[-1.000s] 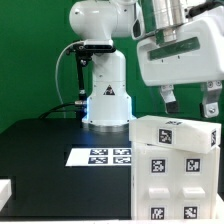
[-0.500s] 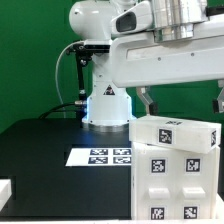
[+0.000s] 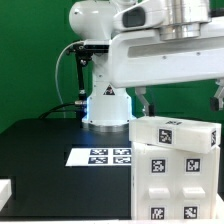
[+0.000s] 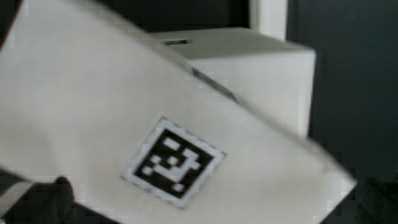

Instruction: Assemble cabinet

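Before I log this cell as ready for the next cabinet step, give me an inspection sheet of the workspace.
Surface: black table, the marker board lying flat on it.
Job's things: white cabinet standing at the exterior view's right, tags on top and front; a tagged panel fills the wrist view.
Clutter: a white piece at the exterior view's left edge, cut off.
Grippers: gripper open above the cabinet, holding nothing.
Cables: black cable beside the arm's base.
Surroundings: green backdrop.

The cabinet (image 3: 176,168) looks like smooth matt white plastic, the table (image 3: 45,150) matt black, the arm (image 3: 105,60) glossy white
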